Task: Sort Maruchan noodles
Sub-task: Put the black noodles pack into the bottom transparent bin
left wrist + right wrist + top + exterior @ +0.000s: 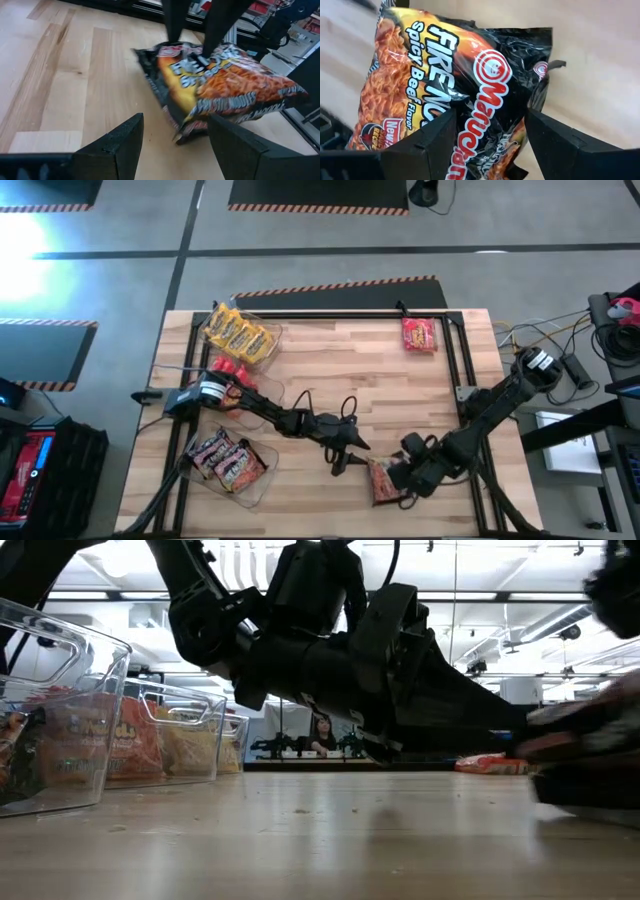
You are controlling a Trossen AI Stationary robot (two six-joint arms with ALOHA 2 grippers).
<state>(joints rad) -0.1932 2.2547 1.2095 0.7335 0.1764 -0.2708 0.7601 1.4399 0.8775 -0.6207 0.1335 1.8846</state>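
Two hands meet over one black Fire spicy beef noodle packet (383, 479) lying on our counter (330, 370) near its front edge. Our right hand (397, 480) stands partly open straddling it; our left hand (345, 463), partly open and empty, sits just beside it.

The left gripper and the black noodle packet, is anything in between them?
No. In the left wrist view only bare wooden table separates the open left gripper from the black noodle packet. The right gripper is at that packet.
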